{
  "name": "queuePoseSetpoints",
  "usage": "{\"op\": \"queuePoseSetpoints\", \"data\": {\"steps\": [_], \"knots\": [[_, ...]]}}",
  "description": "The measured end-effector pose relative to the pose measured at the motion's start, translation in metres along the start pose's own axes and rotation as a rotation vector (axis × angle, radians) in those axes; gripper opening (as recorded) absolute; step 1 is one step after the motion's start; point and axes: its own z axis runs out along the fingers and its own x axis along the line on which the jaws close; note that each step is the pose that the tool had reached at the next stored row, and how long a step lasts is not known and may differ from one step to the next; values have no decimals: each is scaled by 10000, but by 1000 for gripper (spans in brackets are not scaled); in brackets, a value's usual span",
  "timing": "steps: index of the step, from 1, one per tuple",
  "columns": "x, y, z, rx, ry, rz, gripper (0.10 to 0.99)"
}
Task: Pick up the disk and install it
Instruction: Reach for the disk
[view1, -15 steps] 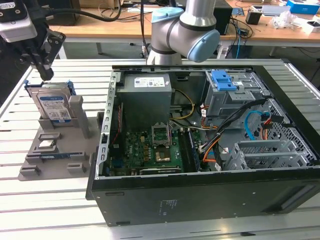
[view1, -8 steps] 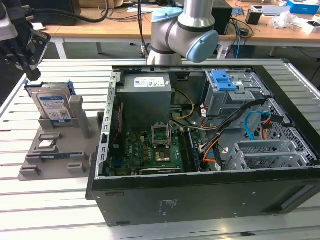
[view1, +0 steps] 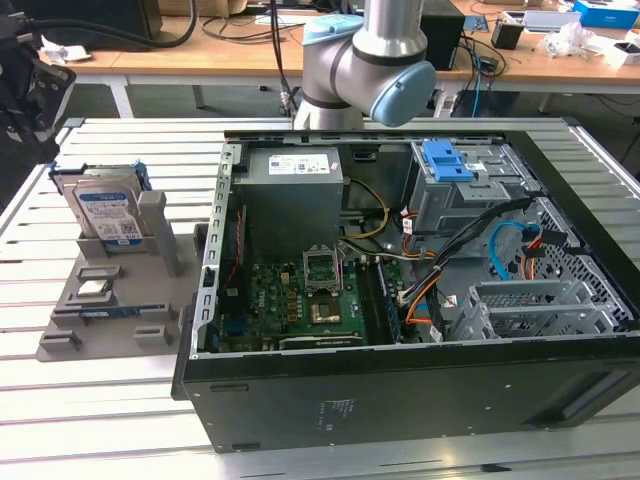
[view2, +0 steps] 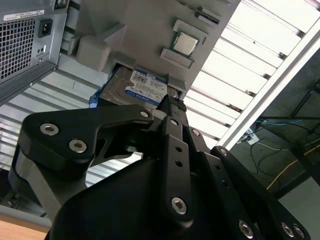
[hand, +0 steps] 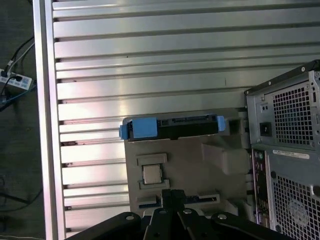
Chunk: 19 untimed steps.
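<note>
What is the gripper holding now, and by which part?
Nothing. The gripper is shut and empty; the disk stands in the grey holder, apart from it.

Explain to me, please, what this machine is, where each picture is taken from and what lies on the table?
The machine is a robot arm with a pincer for grasping. The exterior view sees the whole scene from off the arm. Both wrist views come from cameras riding near the pincer. On the slatted metal table lies an open computer case, and at the exterior view's left sits a grey holder. The disk stands on edge in it, near a small processor chip. The pincer is shut, holds nothing and hangs near the holder, apart from the disk.
</note>
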Motion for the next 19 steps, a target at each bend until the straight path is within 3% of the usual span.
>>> {"op": "queuePoseSetpoints", "data": {"steps": [6,19], "knots": [[166,-13,7,0,0,0,106],[183,-14,7,1,1,0,106]]}}
